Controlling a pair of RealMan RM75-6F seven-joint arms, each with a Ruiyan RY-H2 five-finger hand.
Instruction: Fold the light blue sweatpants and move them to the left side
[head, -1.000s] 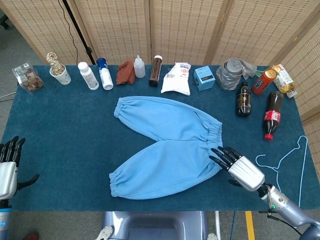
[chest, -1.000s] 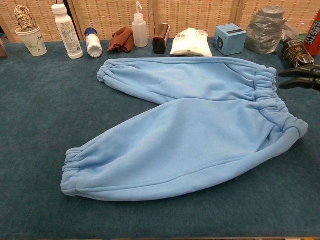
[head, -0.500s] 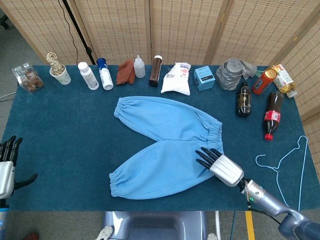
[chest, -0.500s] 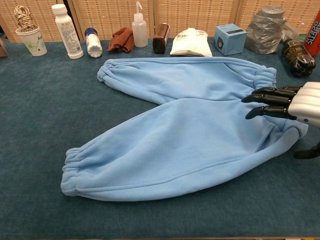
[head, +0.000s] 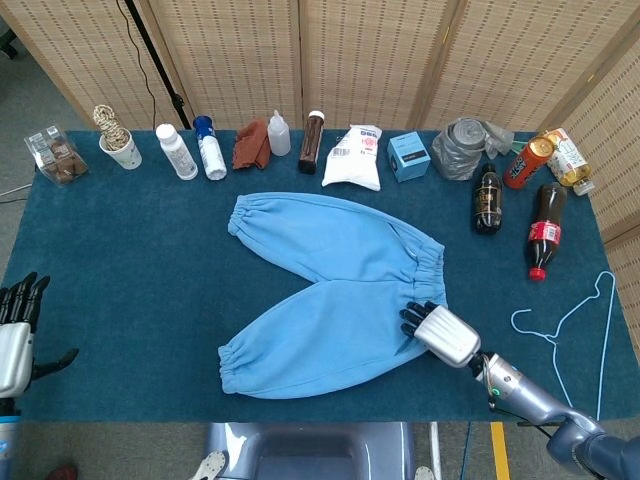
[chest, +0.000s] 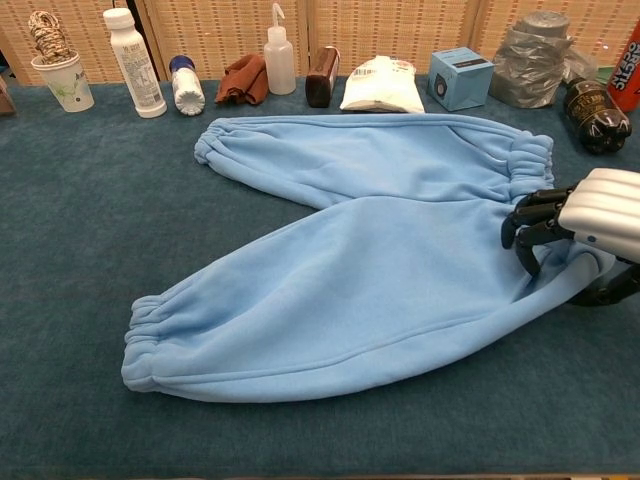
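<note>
Fleecy blue sweatpants are spread flat mid-table on the teal cloth, legs splayed out to the left in a V and the waistband over on the right. That's why I'm coming at them from the right: the waistband corner is the easy bit to lift for a first fold.

My right hand is sitting on the near end of the waistband with the fingers curled down into the fabric. From the chest view it looks like I've got a pinch of the elastic, but the palm hides the fingertips, so I honestly can't say if it's a real grip yet.

Half a second back those fingers were stretched out flat over the cloth; now they're hooked in. A second back the hand was only just past the edge of the pants.

My left hand is parked at the table's left edge, fingers apart, holding nothing, barely shifted. Pants haven't budged.
</note>
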